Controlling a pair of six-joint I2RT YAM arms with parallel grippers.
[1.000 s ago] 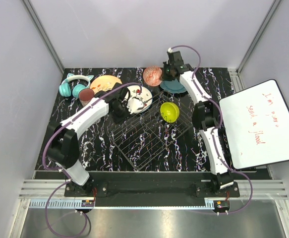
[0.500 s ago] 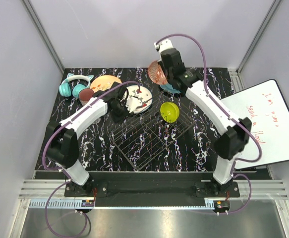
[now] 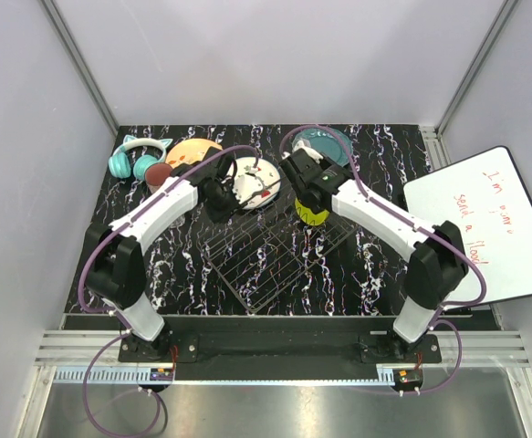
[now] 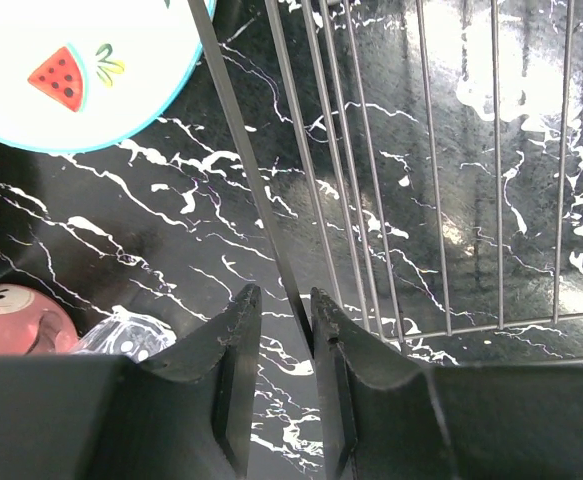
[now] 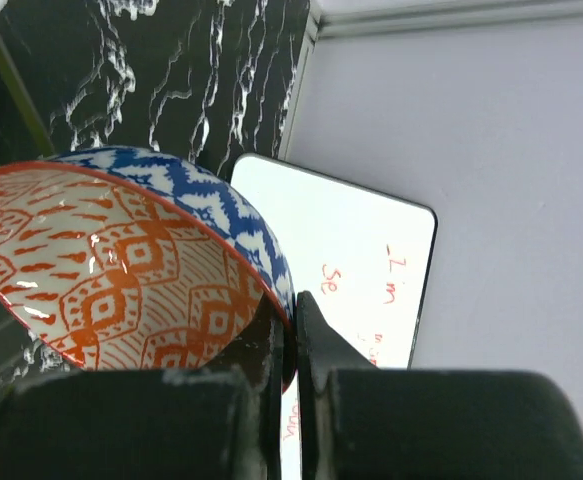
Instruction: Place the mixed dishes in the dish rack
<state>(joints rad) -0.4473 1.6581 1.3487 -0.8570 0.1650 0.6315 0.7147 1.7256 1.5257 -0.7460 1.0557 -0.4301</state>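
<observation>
- The red patterned bowl (image 5: pixel 121 270) is off the bench, tipped on its side. The right end effector (image 5: pixel 293 315) is clamped on its rim, one finger inside and one outside. That edge pinch suits standing it upright between wires.
- In the overhead view the right wrist hides the bowl. It hangs over the far edge of the dish rack (image 3: pixel 275 255), just beside the yellow-green bowl (image 3: pixel 313 213) already propped in the rack's far right part. The spot to that bowl's left looks like the target.
- The left end effector (image 4: pixel 286 330) sits low at the rack's far left corner, its fingers a narrow gap apart with a rim wire running between them. This is probably to steady the rack, but I cannot tell whether they actually pinch the wire.
- Waiting on the bench (image 3: pixel 156 265): the white watermelon-print plate (image 3: pixel 256 182) touches the rack's far edge, the teal plate (image 3: pixel 328 144) lies far right, and the tan floral plate (image 3: pixel 192 151) far left. The pink mug (image 4: pixel 11 320) and small clear glass (image 4: pixel 121 330) sit beside the left fingers.
- The teal cat-ear headphones (image 3: pixel 136 157) in the far left corner and the whiteboard (image 5: pixel 341 270) at the right are bystanders — not for loading.
</observation>
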